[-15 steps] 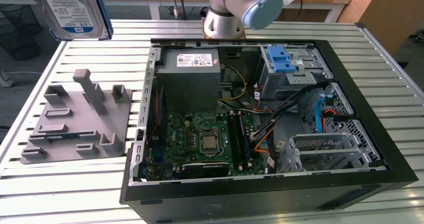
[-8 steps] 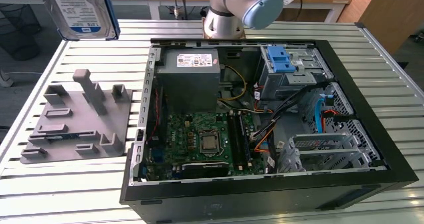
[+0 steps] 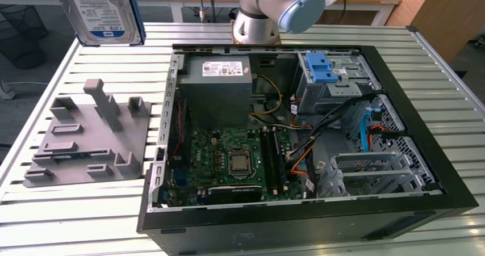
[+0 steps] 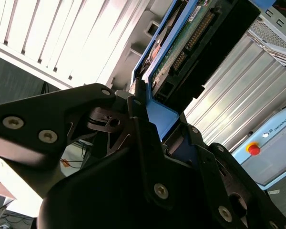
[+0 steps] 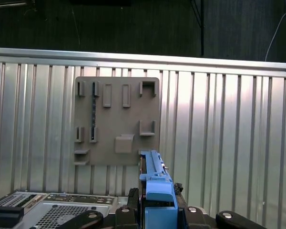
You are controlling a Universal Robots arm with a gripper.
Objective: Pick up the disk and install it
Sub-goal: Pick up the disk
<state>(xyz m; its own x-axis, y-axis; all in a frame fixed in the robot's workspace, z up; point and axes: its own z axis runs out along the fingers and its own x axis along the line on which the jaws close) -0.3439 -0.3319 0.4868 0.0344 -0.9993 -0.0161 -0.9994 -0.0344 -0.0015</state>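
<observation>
The disk (image 3: 99, 12) hangs in the air at the exterior view's upper left, upright, its white-and-blue label facing the camera and blue rails along its edges. It is above the far left part of the slatted table, over the grey fixture plate (image 3: 87, 137). In both wrist views my gripper (image 4: 152, 119) is shut on the blue end of the disk (image 4: 190, 33), black fingers (image 4: 140, 129) pressed against the blue carrier. In the first wrist view the disk's blue edge (image 5: 155, 183) rises from the gripper (image 5: 155, 210), and the fixture plate (image 5: 117, 121) lies on the table beyond it.
An open black computer case (image 3: 303, 137) lies on the table (image 3: 91, 210), showing its motherboard, grey power-supply box (image 3: 220, 91) and a metal drive cage with a blue latch (image 3: 322, 68). The arm's base (image 3: 254, 23) stands behind the case.
</observation>
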